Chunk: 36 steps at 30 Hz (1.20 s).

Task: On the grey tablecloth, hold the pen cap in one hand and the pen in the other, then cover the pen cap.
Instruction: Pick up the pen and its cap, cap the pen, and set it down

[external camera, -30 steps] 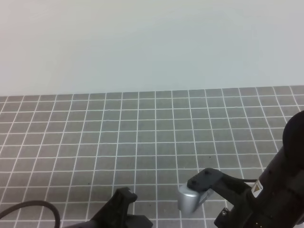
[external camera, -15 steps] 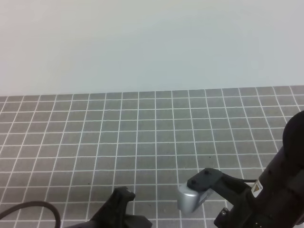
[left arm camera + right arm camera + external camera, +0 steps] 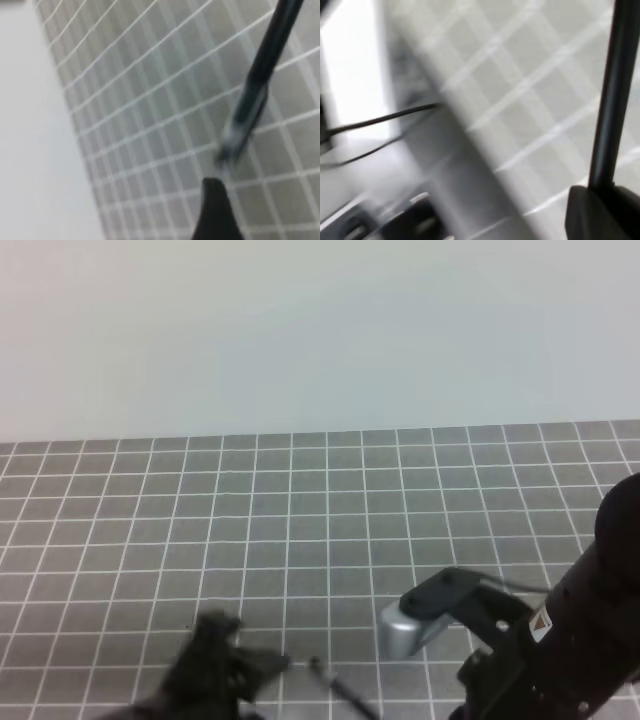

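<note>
My right fingers (image 3: 600, 210) grip the pen (image 3: 612, 95) above the grey tablecloth (image 3: 330, 500) — I can't tell my blurred left fingers' (image 3: 225, 655) state.

The grey tablecloth (image 3: 330, 510) lies flat and bare across its middle and far rows, up to the pale wall, so a gripper could pass anywhere there. The crowding is all at the near edge. The left gripper (image 3: 215, 660) (blurred) sits low at near left. Just beside it the pen (image 3: 340, 690) slants across the squares. At near right the bulky right arm (image 3: 560, 640) blocks that corner.
</note>
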Each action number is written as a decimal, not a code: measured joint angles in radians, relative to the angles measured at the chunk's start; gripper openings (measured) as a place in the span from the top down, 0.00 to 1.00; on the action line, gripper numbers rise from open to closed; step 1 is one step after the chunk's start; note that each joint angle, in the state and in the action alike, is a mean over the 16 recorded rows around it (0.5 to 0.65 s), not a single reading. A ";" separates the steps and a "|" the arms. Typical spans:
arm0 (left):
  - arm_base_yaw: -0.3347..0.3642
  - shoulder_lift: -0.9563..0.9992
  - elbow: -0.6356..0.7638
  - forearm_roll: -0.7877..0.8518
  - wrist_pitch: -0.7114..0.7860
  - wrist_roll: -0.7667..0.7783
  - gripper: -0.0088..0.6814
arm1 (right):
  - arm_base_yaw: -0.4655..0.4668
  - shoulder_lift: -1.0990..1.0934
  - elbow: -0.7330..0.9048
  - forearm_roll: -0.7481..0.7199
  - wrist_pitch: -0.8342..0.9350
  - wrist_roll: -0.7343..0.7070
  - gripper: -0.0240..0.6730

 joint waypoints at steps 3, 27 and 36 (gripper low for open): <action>0.000 -0.007 0.000 0.159 0.063 -0.223 0.51 | -0.009 0.000 0.000 -0.106 -0.072 0.103 0.87; 0.000 -0.024 -0.023 0.331 0.507 -1.455 0.99 | -0.233 0.293 -0.104 -0.330 -0.293 0.537 0.87; 0.043 -0.024 -0.030 0.244 0.489 -1.509 0.99 | -0.233 0.388 -0.192 -0.320 -0.253 0.543 0.88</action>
